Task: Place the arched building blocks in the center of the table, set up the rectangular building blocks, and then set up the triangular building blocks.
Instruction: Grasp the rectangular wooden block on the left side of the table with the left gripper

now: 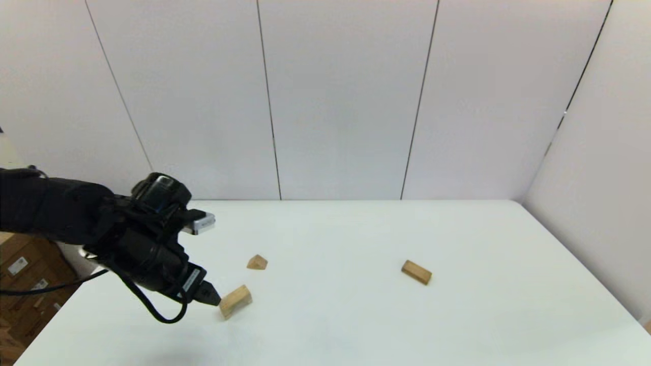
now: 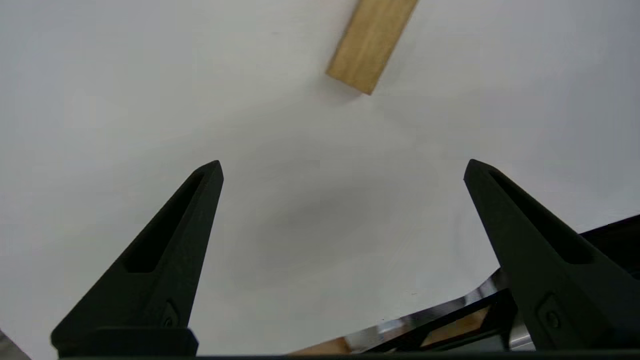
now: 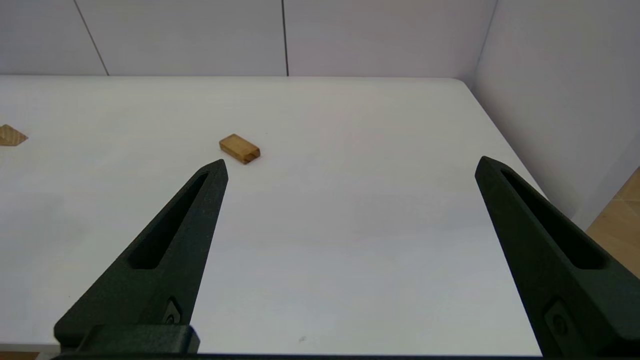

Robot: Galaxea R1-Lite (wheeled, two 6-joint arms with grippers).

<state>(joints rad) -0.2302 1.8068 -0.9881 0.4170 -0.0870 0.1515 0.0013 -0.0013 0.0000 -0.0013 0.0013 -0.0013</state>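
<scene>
White table (image 1: 356, 315), three tan wood blocks. Arch (image 1: 235, 300): chunkiest, near left, just beside left gripper (image 1: 212, 297), fingers spread, empty. Rectangle (image 1: 416, 272): slim, flat, right of centre. Triangle (image 1: 257, 262): smallest, beyond arch. Right gripper (image 3: 350, 165): released, seen only in its wrist view.

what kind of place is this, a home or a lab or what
Most likely a robot test booth or lab, not a home: a bare white table boxed in by plain pale wall panels, three wooden blocks laid out on it, and cardboard boxes stacked beside it.
</scene>
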